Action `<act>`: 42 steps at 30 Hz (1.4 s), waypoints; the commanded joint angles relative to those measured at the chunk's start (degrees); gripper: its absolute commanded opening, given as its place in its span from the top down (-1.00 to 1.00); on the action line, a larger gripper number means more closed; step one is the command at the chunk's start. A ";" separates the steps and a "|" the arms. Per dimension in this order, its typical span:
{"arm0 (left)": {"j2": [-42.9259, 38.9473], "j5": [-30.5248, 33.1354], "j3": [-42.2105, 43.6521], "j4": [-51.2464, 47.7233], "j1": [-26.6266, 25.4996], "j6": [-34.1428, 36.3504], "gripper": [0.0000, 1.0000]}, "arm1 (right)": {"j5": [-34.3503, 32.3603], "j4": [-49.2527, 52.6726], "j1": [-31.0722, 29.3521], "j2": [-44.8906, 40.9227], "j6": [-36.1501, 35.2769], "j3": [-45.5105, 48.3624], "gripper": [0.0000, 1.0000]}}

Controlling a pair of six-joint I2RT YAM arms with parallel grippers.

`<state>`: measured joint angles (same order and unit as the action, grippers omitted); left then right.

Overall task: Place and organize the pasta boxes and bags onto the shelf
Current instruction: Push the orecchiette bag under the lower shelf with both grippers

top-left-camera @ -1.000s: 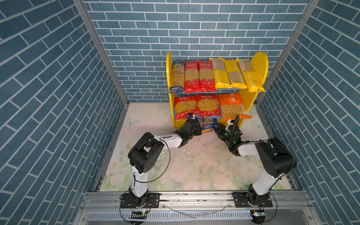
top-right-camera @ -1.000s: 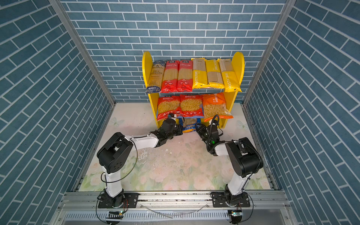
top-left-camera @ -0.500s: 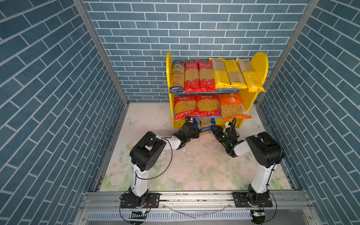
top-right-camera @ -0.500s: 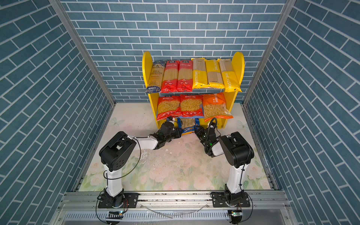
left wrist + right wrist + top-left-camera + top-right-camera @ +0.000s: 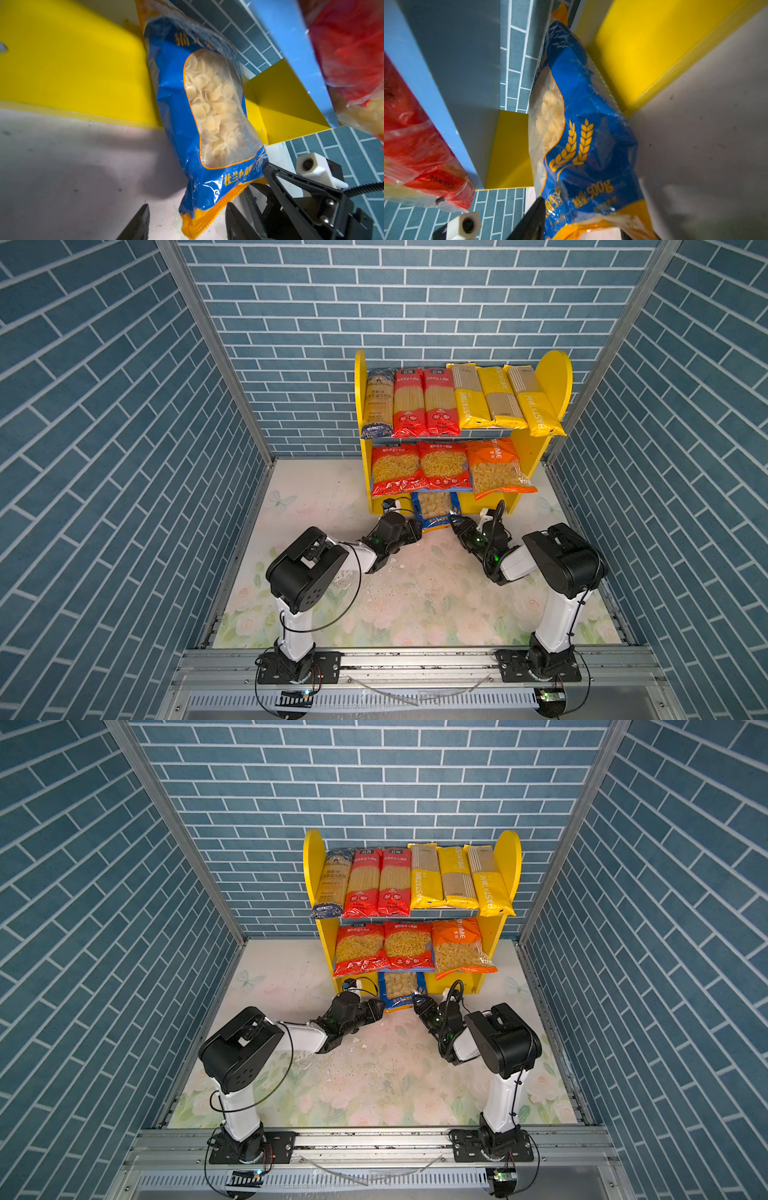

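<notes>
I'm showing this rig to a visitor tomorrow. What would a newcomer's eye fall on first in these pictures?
The bright yellow shelf against the back brick wall, its top tier packed with long spaghetti packs, with wider bags on the tier beneath. Next, the blue-yellow bag propped on the floor under the shelf, with the left gripper and right gripper at its near corners.

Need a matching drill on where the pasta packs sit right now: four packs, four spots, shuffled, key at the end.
Packs
1. dark blue spaghetti pack
2. orange bag
3. blue-yellow bag
4. tilted yellow spaghetti pack

Spots
A. lower board, right end
B. upper board, right end
C. tabletop, under the lower board
D. upper board, left end

Pairs: 1-D, 2-A, 3-C, 4-B
</notes>
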<state>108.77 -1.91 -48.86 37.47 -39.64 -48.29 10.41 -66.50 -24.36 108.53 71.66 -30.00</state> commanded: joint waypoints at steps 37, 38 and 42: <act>3.09 -0.59 -8.00 -4.94 3.37 4.56 0.09 | -1.91 4.68 -0.60 4.12 0.02 -9.16 0.13; 2.38 -0.64 -7.68 -5.02 3.32 4.60 0.05 | -1.33 4.98 -0.59 3.68 -0.11 -8.97 0.06; -0.14 -0.46 -6.00 -5.67 3.28 5.15 -0.05 | -1.52 6.08 -0.51 0.65 -1.31 -6.74 -0.14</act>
<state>111.35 -3.33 -56.12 32.60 -36.62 -44.53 8.29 -60.84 -24.97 112.86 71.81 -38.28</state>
